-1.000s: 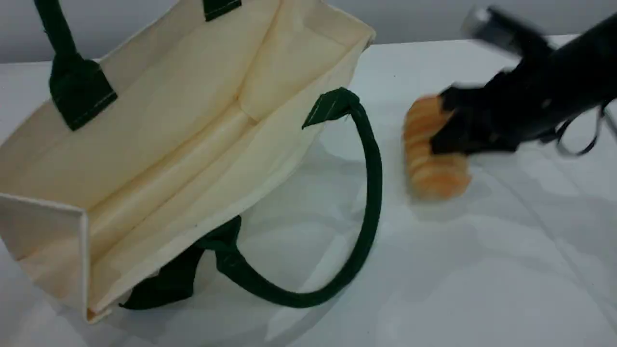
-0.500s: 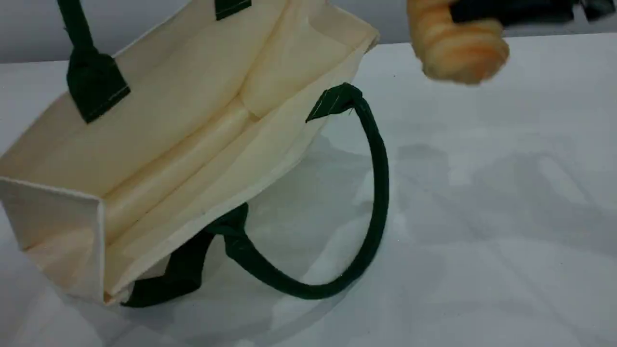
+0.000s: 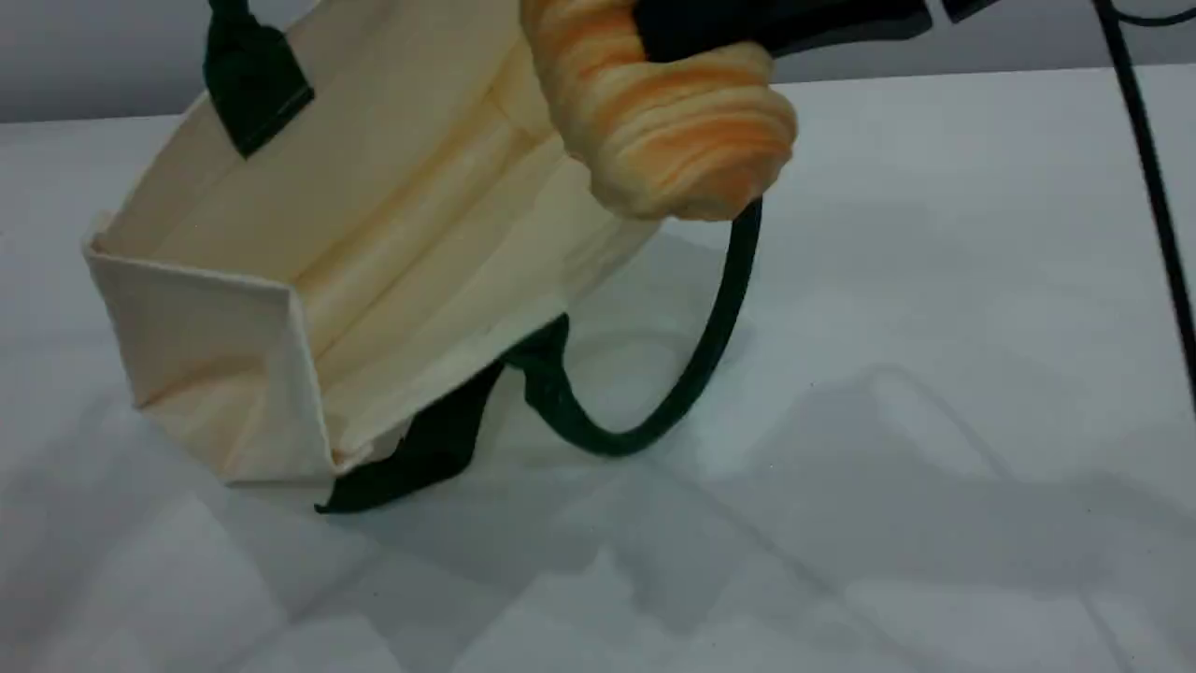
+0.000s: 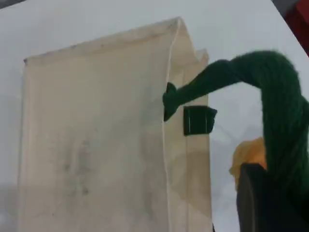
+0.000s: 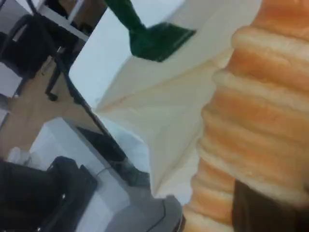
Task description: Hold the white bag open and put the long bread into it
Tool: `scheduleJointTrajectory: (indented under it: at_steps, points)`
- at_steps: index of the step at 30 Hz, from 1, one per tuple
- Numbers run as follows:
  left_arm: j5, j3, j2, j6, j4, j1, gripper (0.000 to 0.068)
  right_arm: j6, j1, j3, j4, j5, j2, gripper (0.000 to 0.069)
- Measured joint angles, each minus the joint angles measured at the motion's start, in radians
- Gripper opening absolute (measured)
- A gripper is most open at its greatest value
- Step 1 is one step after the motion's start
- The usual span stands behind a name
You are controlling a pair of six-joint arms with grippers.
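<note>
The right end effector (image 3: 675, 37) pinches the bread (image 3: 663, 121) and holds it off the table (image 3: 934, 374), at the right end of the bag's (image 3: 374, 234) open mouth. The bag's near handle (image 3: 719, 308) droops onto the table. Farther back, the left end effector (image 4: 270, 195) is clamped on the far handle (image 4: 270, 77), holding that side up.
</note>
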Motion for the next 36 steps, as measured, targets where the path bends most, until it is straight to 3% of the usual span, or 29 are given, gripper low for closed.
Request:
scheduleJointTrajectory:
  at_steps: [7,20,28,36]
  points:
    - [0.023,0.000,0.000,0.005,0.005,-0.061,0.0080,0.011,0.000,0.000,0.001,-0.031,0.000,0.0080]
    - [0.022,0.001,-0.007,0.009,-0.011,-0.062,0.0080,0.026,0.015,0.000,0.035,-0.058,0.078,0.0076]
    - [0.022,0.001,-0.007,0.008,-0.011,-0.062,0.0080,-0.026,0.125,-0.011,0.160,-0.252,0.163,0.0076]
    - [0.025,0.001,-0.007,0.008,-0.015,-0.062,0.0080,-0.035,0.141,-0.102,0.195,-0.301,0.264,0.0074]
